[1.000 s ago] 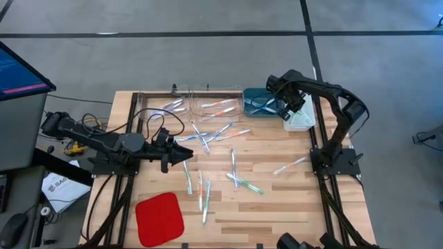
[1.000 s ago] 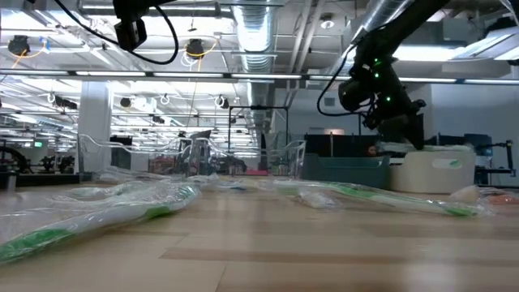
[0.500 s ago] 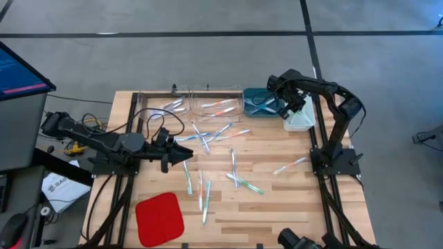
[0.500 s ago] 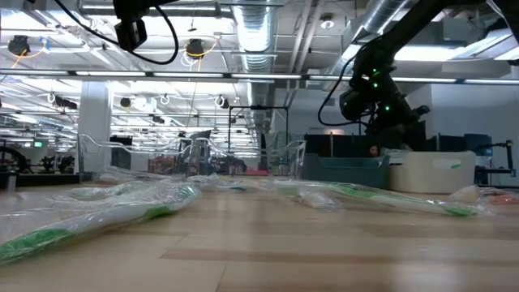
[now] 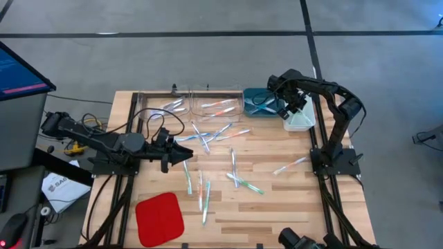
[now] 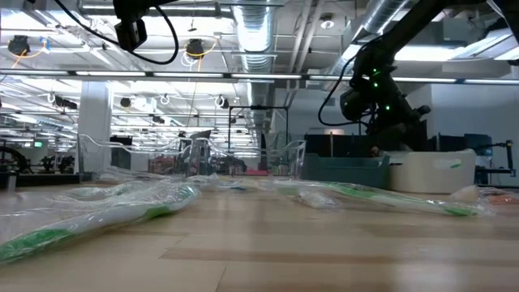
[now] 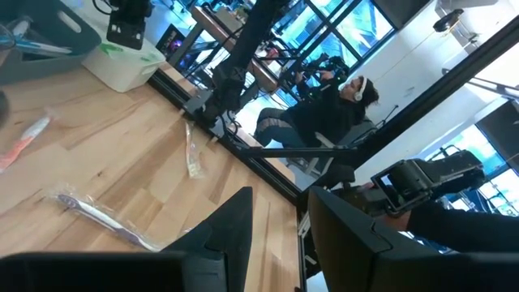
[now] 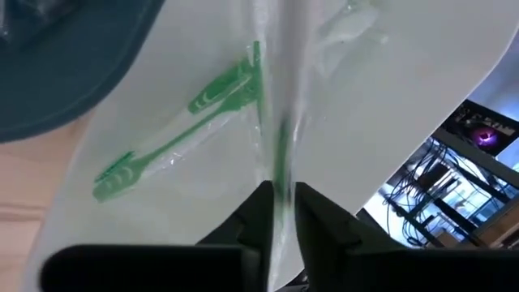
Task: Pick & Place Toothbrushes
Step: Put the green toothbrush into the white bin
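Note:
Several wrapped toothbrushes (image 5: 234, 163) lie scattered flat on the wooden table, and more lie in the clear bins (image 5: 216, 104) and the teal bin (image 5: 261, 102). My right gripper (image 5: 293, 108) hangs over the white bin (image 5: 300, 120) at the far right and is opening to let go of a green wrapped toothbrush (image 8: 272, 97). A second green toothbrush (image 8: 174, 134) lies flat on that bin's floor. My left gripper (image 5: 184, 153) waits open at the table's left side, above the wood, touching nothing. My right gripper is letting go of the green wrapped toothbrush between its two fingers (image 8: 258, 212), at one end of its clear wrapper (image 8: 280, 174). The stick runs on straight ahead of the fingers, along them, over the white bin's floor. It is lifted clear of the other brush there.
A flat red square pad (image 5: 159, 218) lies at the near left. One toothbrush (image 5: 291, 164) lies alone near the right edge. The bins stand in a row along the far edge. Beyond the table, a seated person (image 7: 320, 109) shows in the left wrist view.
My right gripper has shifted a little toward the table's left above the white bin and turned slightly, and is now opening to let go of the toothbrush. For the last half second its arm has stayed still.

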Robot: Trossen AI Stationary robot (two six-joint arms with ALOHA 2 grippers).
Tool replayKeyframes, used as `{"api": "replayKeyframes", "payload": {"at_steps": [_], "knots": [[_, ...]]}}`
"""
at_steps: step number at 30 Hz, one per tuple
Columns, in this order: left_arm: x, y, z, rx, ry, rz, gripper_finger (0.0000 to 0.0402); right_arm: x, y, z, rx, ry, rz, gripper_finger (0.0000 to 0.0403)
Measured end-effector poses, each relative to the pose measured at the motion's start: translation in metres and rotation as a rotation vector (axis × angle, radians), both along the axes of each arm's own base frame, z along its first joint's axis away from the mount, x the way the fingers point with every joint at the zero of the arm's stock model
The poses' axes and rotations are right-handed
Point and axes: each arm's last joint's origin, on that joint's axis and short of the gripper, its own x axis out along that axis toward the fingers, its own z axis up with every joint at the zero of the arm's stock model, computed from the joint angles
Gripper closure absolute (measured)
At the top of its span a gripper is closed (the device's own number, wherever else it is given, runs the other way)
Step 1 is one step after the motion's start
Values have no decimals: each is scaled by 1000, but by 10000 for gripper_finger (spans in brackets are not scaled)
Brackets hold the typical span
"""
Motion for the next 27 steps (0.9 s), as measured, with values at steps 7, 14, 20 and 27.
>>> {"api": "replayKeyframes", "payload": {"at_steps": [7,14,20,27], "knots": [[0,0,0,-4,0,1,285,-2,1,1,-6,43,10,285],[0,0,0,-4,0,0,285,3,6,7,0,84,50,209],[0,0,0,-3,-1,-1,285,17,7,36,-16,67,105,170],[0,-1,0,-5,0,-33,285,42,8,103,-223,-119,105,163]]}}
